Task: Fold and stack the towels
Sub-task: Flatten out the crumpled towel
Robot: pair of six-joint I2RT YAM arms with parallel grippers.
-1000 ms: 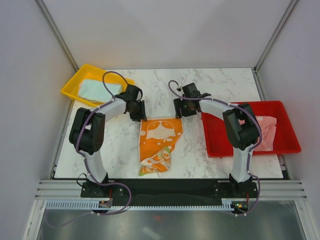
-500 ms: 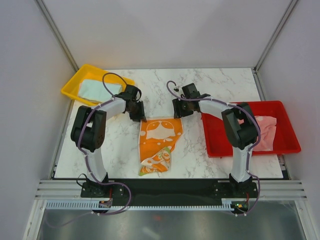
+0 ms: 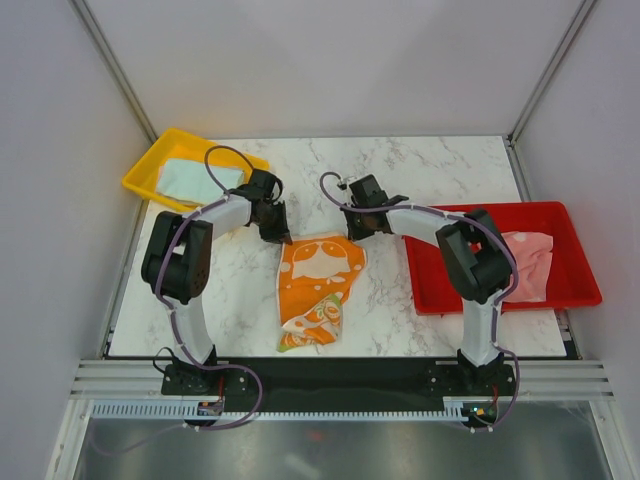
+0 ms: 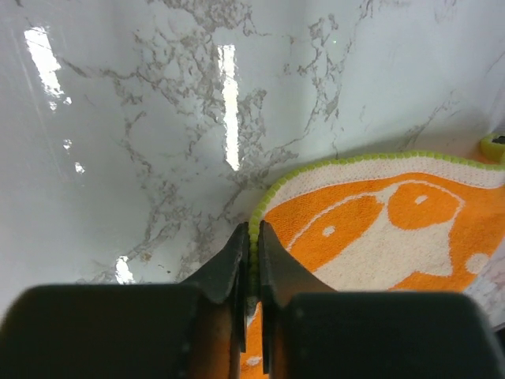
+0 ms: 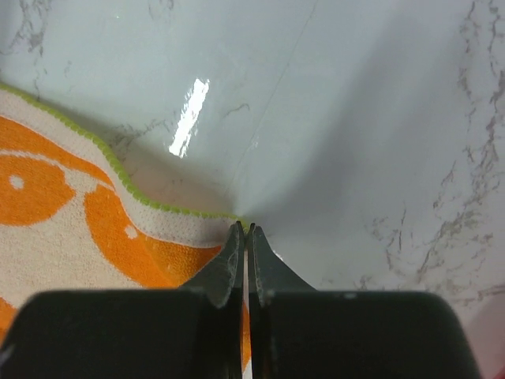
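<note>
Left fingers (image 4: 229, 268) pinched shut on the upper-left corner of the orange-printed towel (image 3: 320, 275); right fingers (image 5: 227, 267) likewise on its upper-right corner. Towel mid-frame on the worktop (image 3: 430, 170), long axis running down-frame from both grips.

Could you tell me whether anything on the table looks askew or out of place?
The orange-printed towel on the table lies crooked: its near end is bunched and twisted leftward, while its far edge is spread wide.

Seeing orange-and-cream towel (image 3: 320, 282) lying rumpled on table (image 3: 440, 165), mint towel (image 3: 195, 180) lying flat in yellow tray (image 3: 143, 172), pink towel (image 3: 535, 262) bunching in red tray (image 3: 425, 285).
</note>
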